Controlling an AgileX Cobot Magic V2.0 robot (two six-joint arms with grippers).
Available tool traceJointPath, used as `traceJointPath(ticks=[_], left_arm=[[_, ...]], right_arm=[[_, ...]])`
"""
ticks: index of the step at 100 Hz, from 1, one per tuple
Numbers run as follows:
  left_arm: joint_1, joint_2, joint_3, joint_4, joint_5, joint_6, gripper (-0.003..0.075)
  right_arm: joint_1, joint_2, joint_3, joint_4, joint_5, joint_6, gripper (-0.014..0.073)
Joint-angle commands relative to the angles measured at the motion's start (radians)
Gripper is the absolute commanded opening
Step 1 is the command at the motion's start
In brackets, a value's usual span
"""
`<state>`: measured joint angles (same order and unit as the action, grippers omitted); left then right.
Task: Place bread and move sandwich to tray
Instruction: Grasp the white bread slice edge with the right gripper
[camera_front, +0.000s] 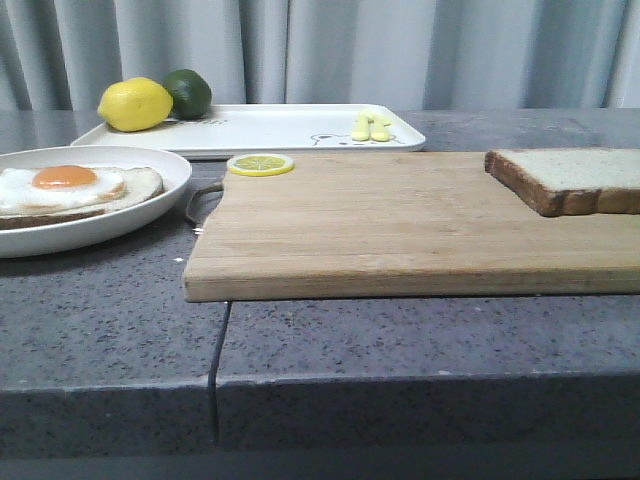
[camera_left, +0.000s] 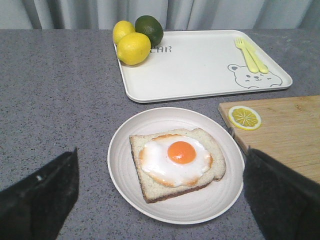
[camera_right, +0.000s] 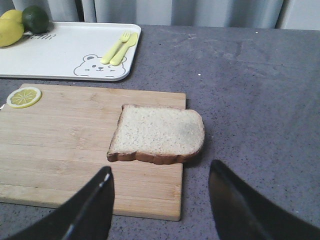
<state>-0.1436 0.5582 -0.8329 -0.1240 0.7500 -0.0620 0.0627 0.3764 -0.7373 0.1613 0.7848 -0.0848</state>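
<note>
A grey speckled bench (camera_front: 400, 340) fills the foreground, with no arm visible in the front view. Each wrist camera shows its own dark fingers spread wide apart and holding nothing: the right fingers (camera_right: 160, 200) hang nearest the bread (camera_right: 157, 132), which lies flat directly ahead of them at twelve o'clock, on the right end of a wooden cutting board (camera_front: 400, 225) and slightly overhanging its edge. The slice is close to square, so no long axis stands out. The left fingers (camera_left: 160, 195) hover over a round white plate (camera_left: 125, 190) holding the sandwich (camera_left: 176, 162), an open slice topped with a fried egg, also at twelve o'clock from them. The right arm is judged better placed for the bread. A lemon slice (camera_front: 260, 164) sits at the board's far left corner. Farthest back, the tray (camera_front: 270, 128) carries two lemons (camera_front: 135, 104), a lime (camera_front: 190, 92) and small yellow cutlery (camera_front: 370, 127). The front view cuts off the bread's right side.
</note>
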Motion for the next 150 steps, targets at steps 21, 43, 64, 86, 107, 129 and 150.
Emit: traceJointPath(ticks=[21,43,64,86,107,129,150], left_arm=[[-0.007,0.009,-0.03,-0.005,-0.076,-0.009,0.0618],[-0.007,0.009,-0.03,-0.005,-0.076,-0.009,0.0618],[-0.007,0.009,-0.03,-0.005,-0.076,-0.009,0.0618],[-0.007,0.009,-0.03,-0.005,-0.076,-0.009,0.0618],[-0.007,0.009,-0.03,-0.005,-0.076,-0.009,0.0618],[-0.007,0.009,-0.03,-0.005,-0.076,-0.009,0.0618],[-0.007,0.009,-0.03,-0.005,-0.076,-0.009,0.0618]], right_arm=[[0.0,0.061,-0.032,0.048,-0.12,0.012,0.0428],[-0.013,0.249,-0.034,0.25,-0.196,-0.143,0.0428],[-0.147,0.432,-0.034,0.503,-0.248,-0.347,0.0428],[-0.37,0.56,-0.032,0.947,-0.2,-0.69,0.0428],[-0.537,0.668,-0.032,1.177,-0.11,-0.847,0.0428],[-0.562,0.803,-0.032,1.212,-0.027,-0.871,0.0428],[-0.562,0.898,-0.032,1.232,0.012,-0.888,0.0428]])
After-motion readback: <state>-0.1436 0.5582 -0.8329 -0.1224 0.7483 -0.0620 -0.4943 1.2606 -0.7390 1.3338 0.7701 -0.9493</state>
